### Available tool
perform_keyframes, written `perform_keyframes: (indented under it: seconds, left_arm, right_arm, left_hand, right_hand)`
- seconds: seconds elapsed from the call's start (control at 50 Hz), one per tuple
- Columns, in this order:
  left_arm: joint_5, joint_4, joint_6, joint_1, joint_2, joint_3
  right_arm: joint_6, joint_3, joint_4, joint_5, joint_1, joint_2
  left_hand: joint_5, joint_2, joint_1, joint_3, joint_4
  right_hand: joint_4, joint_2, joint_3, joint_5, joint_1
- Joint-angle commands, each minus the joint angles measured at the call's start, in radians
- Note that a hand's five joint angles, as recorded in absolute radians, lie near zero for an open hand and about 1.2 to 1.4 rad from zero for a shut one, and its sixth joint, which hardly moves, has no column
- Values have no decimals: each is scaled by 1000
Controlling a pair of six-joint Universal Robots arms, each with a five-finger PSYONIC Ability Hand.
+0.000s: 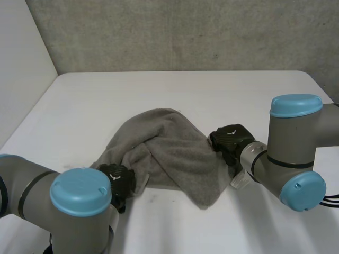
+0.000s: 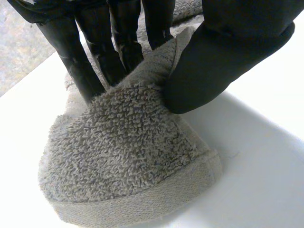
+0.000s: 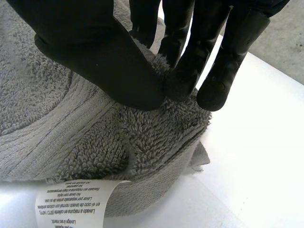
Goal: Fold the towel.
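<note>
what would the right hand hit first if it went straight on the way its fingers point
The towel: the right hand pinches its edge, so it would press into cloth, probably then the table.

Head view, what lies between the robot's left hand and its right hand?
Only the rumpled grey towel, spanning from left hand to right hand, each pinching an edge; the head view shows it.
</note>
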Motion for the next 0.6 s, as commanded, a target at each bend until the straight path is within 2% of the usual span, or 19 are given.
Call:
perform_keyframes:
  seconds: [0.02, 0.14, 0.22, 0.28, 0.32, 0.42, 0.5, 0.52, 0.54, 0.56, 0.58, 0.6]
  left_arm:
    - [-1, -6, 16, 48, 44, 7]
    - [16, -6, 88, 103, 224, 10]
    - [31, 0, 128, 123, 270, 16]
    - [59, -3, 141, 129, 281, 22]
    - [74, -3, 138, 131, 281, 24]
    - [106, -4, 135, 134, 267, 30]
    - [108, -1, 135, 132, 223, 56]
    - [108, -1, 135, 132, 222, 56]
    - [109, -1, 132, 132, 207, 71]
    - [108, -3, 132, 134, 195, 85]
    - [108, -3, 132, 134, 195, 85]
    - [108, -4, 130, 134, 186, 96]
  right_arm:
    - [-5, -16, 5, 0, -17, -16]
    - [-11, -48, 11, 3, -70, -50]
    - [-6, -73, 2, 12, -107, -68]
    - [8, -99, -23, 48, -141, -79]
    - [9, -119, -108, 86, -152, -79]
    - [-1, -180, -211, 65, -161, -33]
    - [-9, -246, -204, 46, -163, 36]
    - [-23, -281, -187, 49, -163, 65]
    - [-23, -282, -187, 49, -163, 65]
    - [-46, -309, -160, 52, -163, 88]
    - [-73, -323, -128, 55, -163, 103]
    - [-74, -323, -127, 55, -163, 104]
  left_hand:
    - [260, 250, 269, 253, 254]
    - [260, 250, 269, 253, 254]
    - [260, 250, 269, 253, 254]
    - [260, 250, 269, 253, 254]
    - [260, 250, 269, 253, 254]
    - [260, 250, 269, 253, 254]
    - [260, 250, 269, 253, 254]
    - [260, 250, 269, 253, 254]
    - [260, 250, 269, 253, 254]
    - [260, 250, 269, 253, 254]
    - [260, 250, 269, 253, 254]
    - [260, 250, 269, 253, 254]
  right_hand:
    - [38, 94, 44, 167, 208]
    - [38, 94, 44, 167, 208]
    - [38, 94, 44, 167, 208]
    - [38, 94, 44, 167, 208]
    - [38, 94, 44, 167, 208]
    - [38, 94, 44, 167, 208]
    - [22, 78, 28, 151, 191]
    - [-286, -231, -280, -157, -117]
    - [-289, -234, -283, -160, -120]
    - [-914, -859, -908, -785, -745]
    - [-1183, -1128, -1177, -1054, -1014]
    - [-1183, -1128, -1177, -1054, -1014]
